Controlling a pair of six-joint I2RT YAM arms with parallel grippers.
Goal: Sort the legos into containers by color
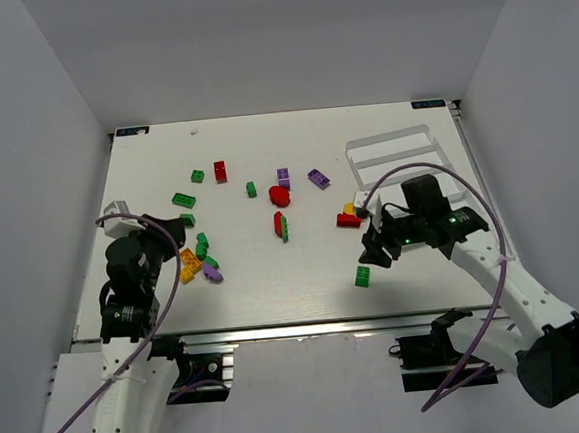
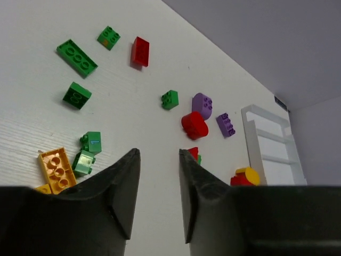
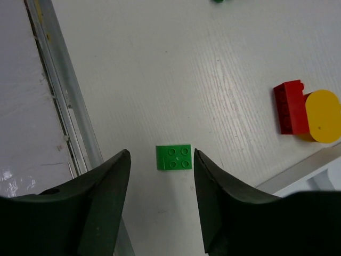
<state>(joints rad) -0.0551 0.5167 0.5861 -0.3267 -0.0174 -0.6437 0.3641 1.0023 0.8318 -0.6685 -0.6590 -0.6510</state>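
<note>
Lab: white-walled robot table (image 1: 274, 278)

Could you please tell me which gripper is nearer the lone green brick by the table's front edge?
Right. The right gripper hangs close by the green brick, jaws open; the left gripper is far across the table, beside the orange bricks.
</note>
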